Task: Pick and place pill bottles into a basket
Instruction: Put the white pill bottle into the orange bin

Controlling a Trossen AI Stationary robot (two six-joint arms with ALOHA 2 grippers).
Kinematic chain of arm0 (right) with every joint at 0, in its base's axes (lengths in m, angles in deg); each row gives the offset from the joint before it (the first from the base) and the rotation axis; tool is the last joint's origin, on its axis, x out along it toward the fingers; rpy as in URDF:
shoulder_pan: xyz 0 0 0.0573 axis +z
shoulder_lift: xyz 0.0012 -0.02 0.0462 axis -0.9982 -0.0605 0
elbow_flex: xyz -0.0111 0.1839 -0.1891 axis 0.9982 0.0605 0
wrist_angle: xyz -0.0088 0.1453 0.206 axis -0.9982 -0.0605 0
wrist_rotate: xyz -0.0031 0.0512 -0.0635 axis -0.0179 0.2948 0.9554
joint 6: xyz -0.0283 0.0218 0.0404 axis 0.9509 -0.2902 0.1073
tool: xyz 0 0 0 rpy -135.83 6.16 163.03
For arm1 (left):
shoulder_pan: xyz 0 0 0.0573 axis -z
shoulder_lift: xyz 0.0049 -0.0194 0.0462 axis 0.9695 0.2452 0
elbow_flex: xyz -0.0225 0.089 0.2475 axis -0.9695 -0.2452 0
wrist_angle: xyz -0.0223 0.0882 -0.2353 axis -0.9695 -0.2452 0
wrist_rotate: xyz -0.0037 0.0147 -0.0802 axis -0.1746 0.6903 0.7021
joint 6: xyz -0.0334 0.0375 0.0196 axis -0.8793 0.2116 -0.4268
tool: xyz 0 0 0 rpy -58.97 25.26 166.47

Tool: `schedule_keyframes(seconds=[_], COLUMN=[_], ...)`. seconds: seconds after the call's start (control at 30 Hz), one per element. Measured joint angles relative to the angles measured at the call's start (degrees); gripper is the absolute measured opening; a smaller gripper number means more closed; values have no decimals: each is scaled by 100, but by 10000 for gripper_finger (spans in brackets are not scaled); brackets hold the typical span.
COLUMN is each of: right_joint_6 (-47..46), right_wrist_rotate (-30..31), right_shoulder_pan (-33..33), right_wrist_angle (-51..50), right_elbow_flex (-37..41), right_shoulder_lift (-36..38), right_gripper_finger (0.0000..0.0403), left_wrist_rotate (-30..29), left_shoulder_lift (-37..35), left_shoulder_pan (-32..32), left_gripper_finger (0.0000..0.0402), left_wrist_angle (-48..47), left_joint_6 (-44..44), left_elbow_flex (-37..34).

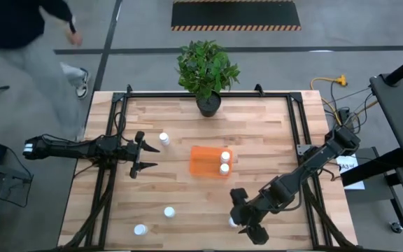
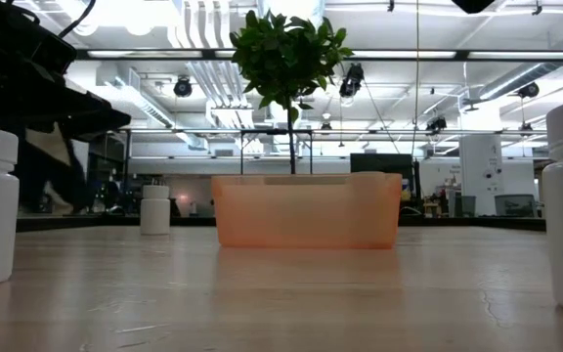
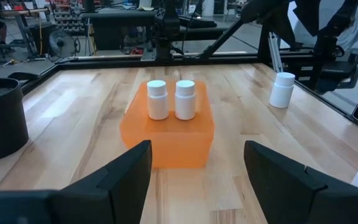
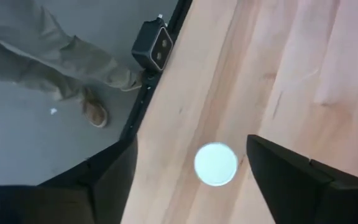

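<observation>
Orange basket (image 1: pixel 205 162) mid worktop (image 1: pixel 257 126), two pill bottles (image 1: pixel 224 162) upright inside at its right end, close together. Left hand (image 1: pixel 144 155) open, empty, hovering left of basket, pointing at it. One bottle (image 1: pixel 164 138) just beyond left hand, toward plant pot (image 1: pixel 208 105). Two more bottles (image 1: pixel 168 212) (image 1: pixel 140 229) near front-left edge, apart. Right hand (image 1: pixel 249 222) at front edge, fingers spread wide, poised over last bottle (image 4: pixel 215 164), straddling it, not gripping. Person's legs (image 4: pixel 48 59) on floor past worktop edge.
</observation>
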Motion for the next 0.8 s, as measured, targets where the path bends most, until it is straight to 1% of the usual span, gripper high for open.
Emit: schedule_keyframes(seconds=[0.13, 0.3, 0.53, 0.8], right_joint_6=[119, 236, 336, 353], right_wrist_rotate=[134, 134, 95, 75], right_shoulder_pan=[-12, -20, -20, -20], right_wrist_angle=[1, 1, -40, -148], right_elbow_flex=[5, 11, 13, 24], right_shoulder_lift=[-131, -416, -733, -891], right_gripper_finger=[311, 319, 319, 301], left_wrist_rotate=[-1, 0, -2, 0], left_shoulder_lift=[0, 2, 0, 0], left_shoulder_pan=[-1, -4, -4, -2], left_gripper_finger=[238, 238, 238, 238], left_wrist_angle=[0, -3, -2, 0], left_joint_6=[0, -2, 0, -2], left_elbow_flex=[0, 0, 0, 0])
